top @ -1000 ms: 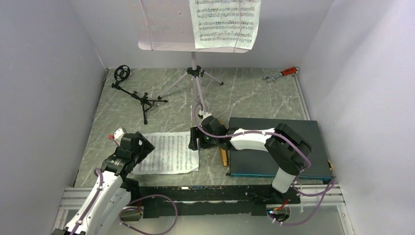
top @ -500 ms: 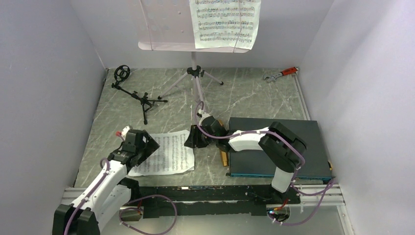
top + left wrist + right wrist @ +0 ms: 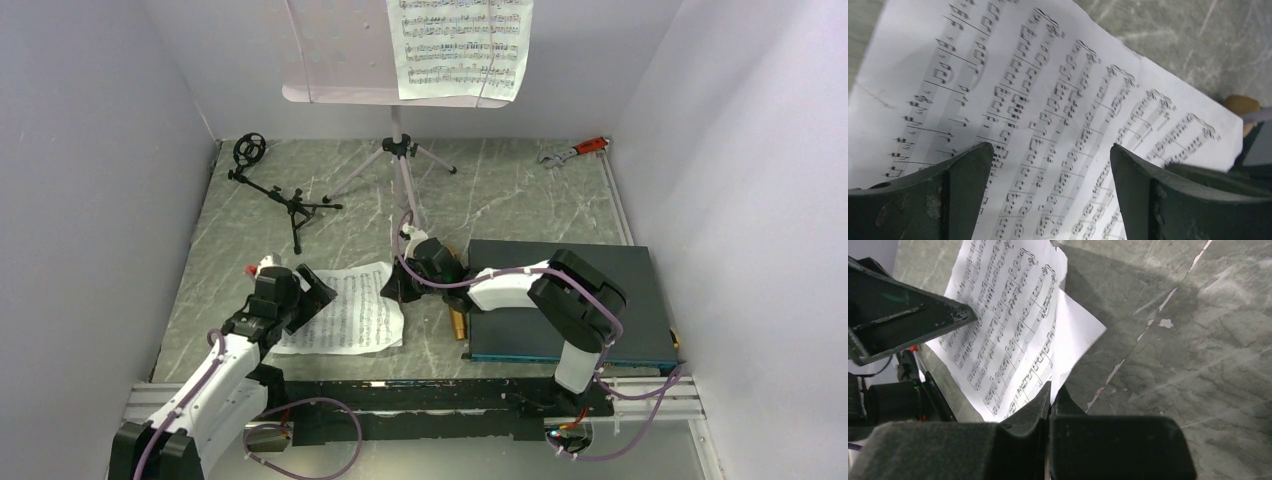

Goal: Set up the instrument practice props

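A white sheet-music page (image 3: pixel 345 310) lies on the table in front of the arms. My right gripper (image 3: pixel 397 284) is shut on its right edge (image 3: pixel 1052 390), and that corner is raised and folded. My left gripper (image 3: pixel 315 287) hovers open over the page's left part; notes show between its fingers (image 3: pixel 1050 165). The pale music stand (image 3: pixel 335 55) on its silver tripod (image 3: pixel 400 165) stands at the back with another page (image 3: pixel 460 50) on it. The black mic stand (image 3: pixel 275 192) lies at the back left. The gold tube (image 3: pixel 457 321) lies beside the dark board, partly hidden by my right arm.
A dark flat board (image 3: pixel 590 305) lies at the right, under my right arm. A red-handled wrench (image 3: pixel 575 150) sits in the back right corner. White walls close in the marbled table (image 3: pixel 500 195) on three sides.
My right gripper has closed on the page's right edge and lifted it a little. My left arm has moved forward and right, over the page's left part, still open.
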### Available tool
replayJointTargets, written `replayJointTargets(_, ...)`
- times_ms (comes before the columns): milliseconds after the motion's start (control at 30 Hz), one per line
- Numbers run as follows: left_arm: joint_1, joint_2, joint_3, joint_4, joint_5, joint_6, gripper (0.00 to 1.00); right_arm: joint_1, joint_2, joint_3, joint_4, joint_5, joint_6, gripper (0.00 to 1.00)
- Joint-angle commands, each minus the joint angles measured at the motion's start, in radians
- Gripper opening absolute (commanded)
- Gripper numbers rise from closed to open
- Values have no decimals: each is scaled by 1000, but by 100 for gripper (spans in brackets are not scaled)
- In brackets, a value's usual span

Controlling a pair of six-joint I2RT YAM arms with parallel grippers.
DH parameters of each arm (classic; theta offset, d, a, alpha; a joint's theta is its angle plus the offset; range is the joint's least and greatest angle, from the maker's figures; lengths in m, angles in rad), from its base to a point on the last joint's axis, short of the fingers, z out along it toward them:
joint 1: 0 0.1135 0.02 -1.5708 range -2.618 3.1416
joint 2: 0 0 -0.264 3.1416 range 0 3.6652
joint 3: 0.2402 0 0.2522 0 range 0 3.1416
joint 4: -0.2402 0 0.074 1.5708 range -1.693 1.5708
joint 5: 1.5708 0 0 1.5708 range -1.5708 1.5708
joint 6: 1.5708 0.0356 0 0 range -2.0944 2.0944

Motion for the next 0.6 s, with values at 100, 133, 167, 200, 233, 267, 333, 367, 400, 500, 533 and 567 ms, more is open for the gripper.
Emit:
replayJointTargets(100,1,-79,45,27,144,98,93,4,-146,64,-107,63,-199,0)
replayJointTargets(133,1,-81,66,19,154,113,93,2,-168,72,-133,67,-220,0)
replayJointTargets(167,1,-77,90,12,170,129,93,1,-195,82,-160,65,-245,0)
replayJointTargets(200,1,-73,114,7,191,156,93,-4,-215,92,-186,52,-272,0)
replayJointTargets(233,1,-66,141,2,218,179,93,-10,-230,110,-213,14,-304,0)
replayJointTargets(267,0,-57,170,-2,243,203,93,-14,-242,134,-272,-25,-344,0)
replayJointTargets(333,1,-31,240,-36,279,253,93,-22,-267,188,-369,-80,-401,0)
replayJointTargets(367,1,-14,279,-66,286,279,93,-29,-276,211,-420,-105,-435,0)
replayJointTargets(400,1,2,322,-102,283,301,93,-38,-287,236,-470,-124,-457,0)
replayJointTargets(500,1,39,419,-152,316,333,93,-74,-317,303,-590,-193,-508,0)
replayJointTargets(533,1,44,448,-154,342,358,93,-94,-327,321,-627,-231,-524,0)
replayJointTargets(567,1,45,483,-157,378,380,93,-113,-334,341,-668,-288,-545,0)
